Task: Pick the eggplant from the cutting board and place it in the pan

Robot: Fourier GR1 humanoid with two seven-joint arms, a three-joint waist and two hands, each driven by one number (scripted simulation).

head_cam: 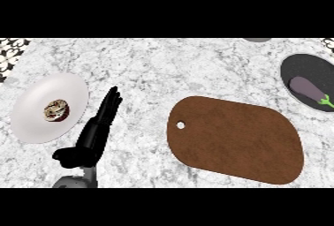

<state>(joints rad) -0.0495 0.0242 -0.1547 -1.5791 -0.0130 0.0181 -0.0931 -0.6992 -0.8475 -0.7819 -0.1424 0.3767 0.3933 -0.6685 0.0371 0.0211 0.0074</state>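
Eggplant (309,90): lies in the pan (297,66) at far right, stem end toward the view's right edge, w/ no hand touching it. Board (235,139): centre of counter (169,66), bare, just left of the pan but apart from it. Left hand (101,119): resting at lower left, fingers straight and held together, holding nothing, just beside the plate (39,112), which carries a small round brownish item (57,110). Right hand: not in view. Step: judged as placement done; task appears complete. Next move: none needed for the eggplant, beyond keeping the arms clear of the pan.
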